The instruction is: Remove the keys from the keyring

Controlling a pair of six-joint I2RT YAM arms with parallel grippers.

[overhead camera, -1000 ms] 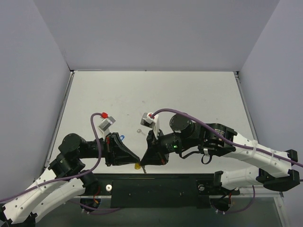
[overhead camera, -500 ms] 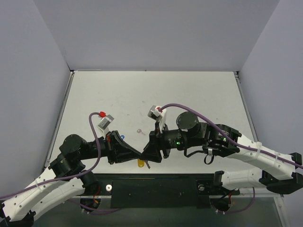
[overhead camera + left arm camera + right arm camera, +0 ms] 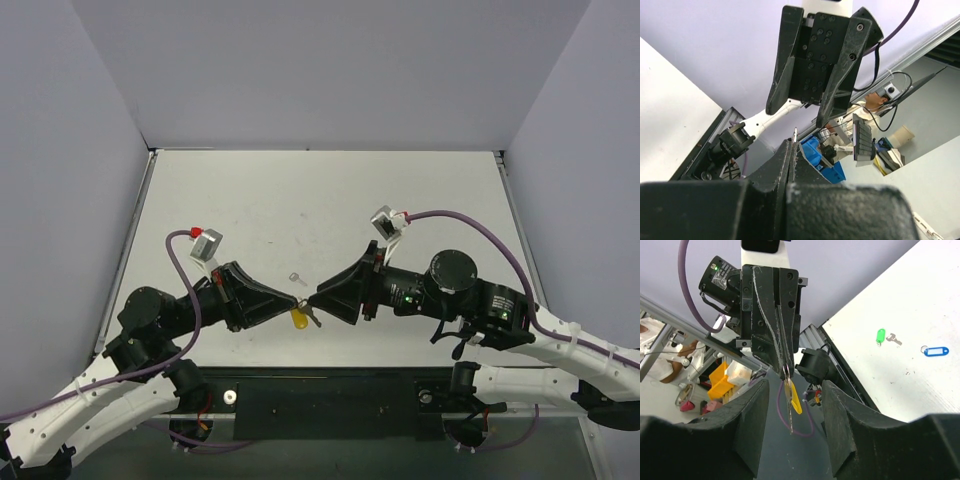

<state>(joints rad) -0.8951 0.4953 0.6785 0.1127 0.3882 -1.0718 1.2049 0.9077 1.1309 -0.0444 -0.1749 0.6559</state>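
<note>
My left gripper (image 3: 297,302) is shut on the thin metal ring of the keyring. Its closed tips show opposite in the right wrist view, where the yellow-orange keyring tag (image 3: 794,395) and a slim silver key (image 3: 790,412) hang below them. From above, the keyring (image 3: 299,318) and the key (image 3: 314,320) dangle just under the two gripper tips. My right gripper (image 3: 318,297) faces the left one, open, its fingers (image 3: 747,427) on either side of the hanging key without touching it. In the left wrist view my left gripper (image 3: 791,146) is pressed shut with a metal sliver sticking out.
A green tag (image 3: 881,335), a separate silver key (image 3: 894,340) and a blue tag (image 3: 934,351) lie on the white table. A small silver piece (image 3: 294,277) lies just behind the grippers. The table's near edge (image 3: 330,368) is directly below them.
The right gripper has opened and drawn back to the right. Both wrists have turned and risen a little. The tag and key now hang from the left gripper alone.
</note>
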